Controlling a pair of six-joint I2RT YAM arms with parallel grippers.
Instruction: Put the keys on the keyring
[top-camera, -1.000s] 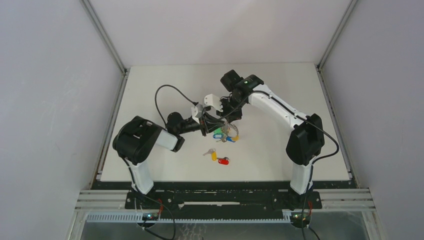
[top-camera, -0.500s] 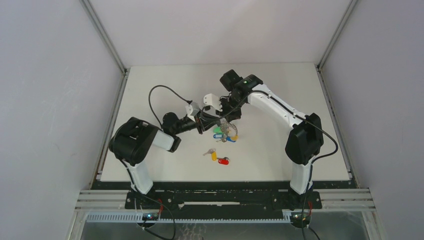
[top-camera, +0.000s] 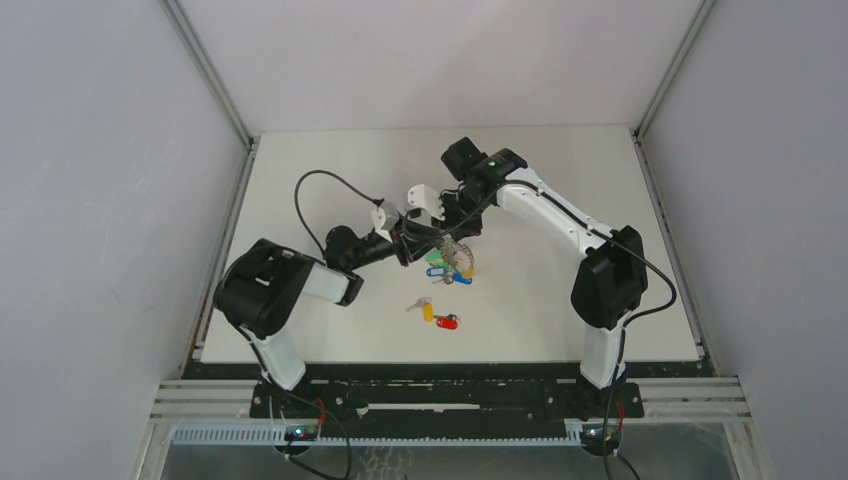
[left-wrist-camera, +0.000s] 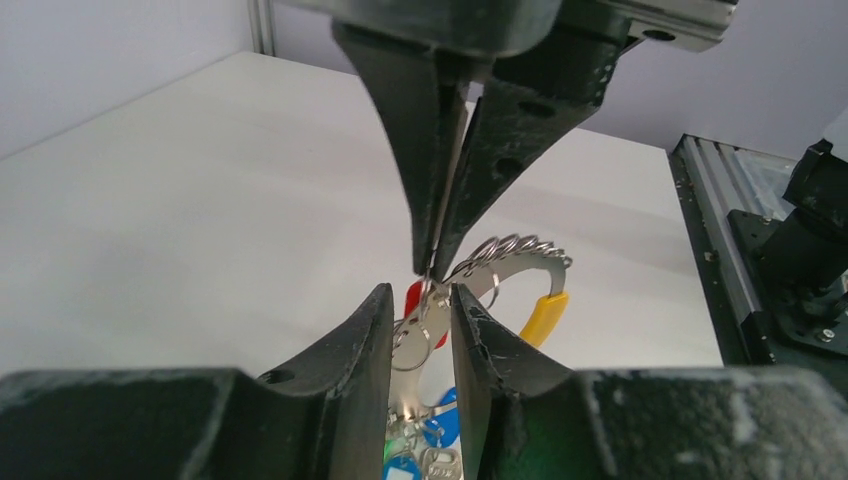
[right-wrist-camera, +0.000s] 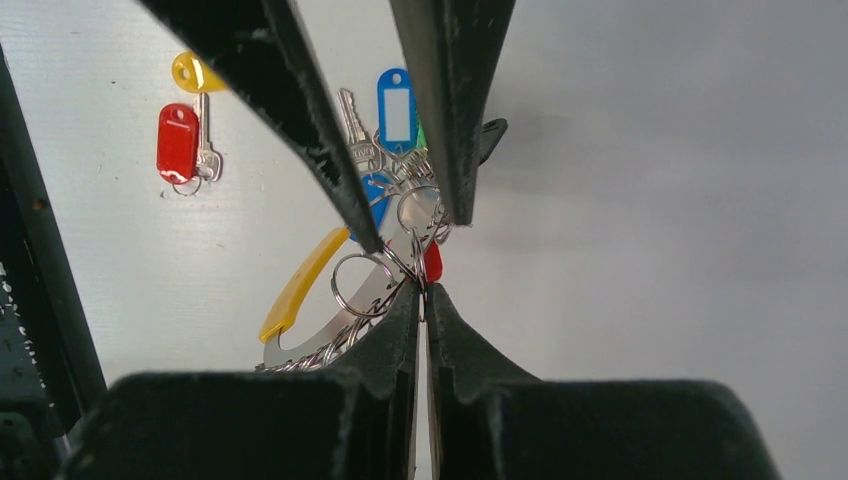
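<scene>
Light, floppy, slippery-wire keyring (right-wrist-camera: 300, 285): best pinched at thin ring edge; R gripper (right-wrist-camera: 422, 295) clamps it, L gripper (left-wrist-camera: 422, 300) narrowly parted, can't tell if gripping.

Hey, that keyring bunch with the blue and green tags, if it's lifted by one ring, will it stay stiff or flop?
Probably floppy: the keyring is many loose rings and tags strung on a curved band, so they would likely dangle and swing. Its thin metal rings look slippery, likely to twist in a pinch.
</scene>
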